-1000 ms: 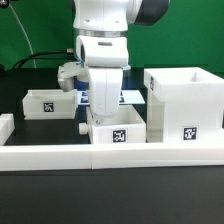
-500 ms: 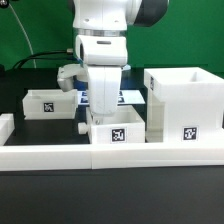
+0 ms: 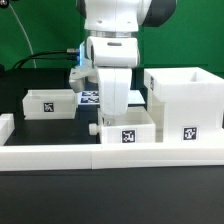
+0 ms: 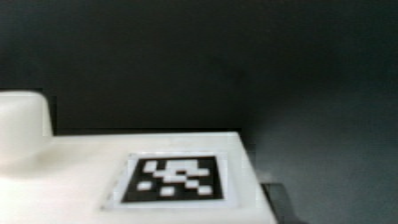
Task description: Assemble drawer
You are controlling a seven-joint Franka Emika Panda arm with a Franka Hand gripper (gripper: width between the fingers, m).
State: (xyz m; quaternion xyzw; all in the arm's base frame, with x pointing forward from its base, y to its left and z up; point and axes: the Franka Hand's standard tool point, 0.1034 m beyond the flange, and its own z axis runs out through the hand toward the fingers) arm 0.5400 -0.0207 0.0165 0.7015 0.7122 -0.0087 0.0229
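The drawer lies in three white tagged parts. The tall casing [image 3: 185,105] stands at the exterior view's right. One small tray [image 3: 50,102] sits at the left. The other tray [image 3: 127,130] sits in the middle against the rail, close beside the casing, with a small knob [image 3: 93,128] on its left side. My gripper [image 3: 117,108] reaches down into this middle tray and its fingertips are hidden by the tray wall. In the wrist view the tray's tagged white face [image 4: 175,180] fills the lower part, and a dark finger [image 4: 270,196] shows at its edge.
A long low white rail [image 3: 60,157] runs across the front of the black table. The marker board [image 3: 90,97] lies behind the arm. A green backdrop stands at the far side.
My arm and the middle tray have moved together toward the exterior view's right, closer to the casing. The left tray and the casing have not moved.
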